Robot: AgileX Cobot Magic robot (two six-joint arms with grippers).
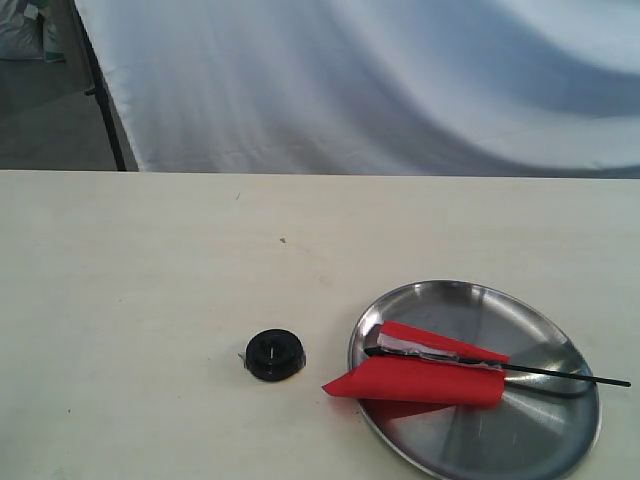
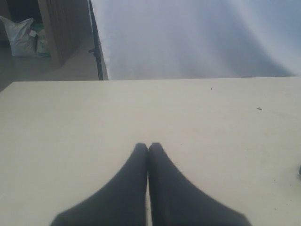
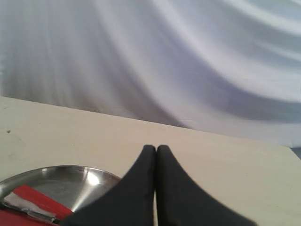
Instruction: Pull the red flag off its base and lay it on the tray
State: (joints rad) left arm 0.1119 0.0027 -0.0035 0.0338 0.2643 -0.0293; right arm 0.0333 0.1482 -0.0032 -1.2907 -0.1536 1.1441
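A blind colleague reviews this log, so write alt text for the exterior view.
A red flag lies on a round steel tray at the lower right of the table, a cloth corner and the black pole overhanging the rim. Its small round black base sits empty left of the tray, not touching it. White cloth hangs behind.

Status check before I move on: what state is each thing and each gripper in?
red flag: off its base, lying flat on the tray, pole tip overhanging the rim.
base: upright on the table, hole empty, apart from the tray.
tray: on the table, holding the red flag.
left gripper: fingers shut, empty.
right gripper: fingers shut, empty.
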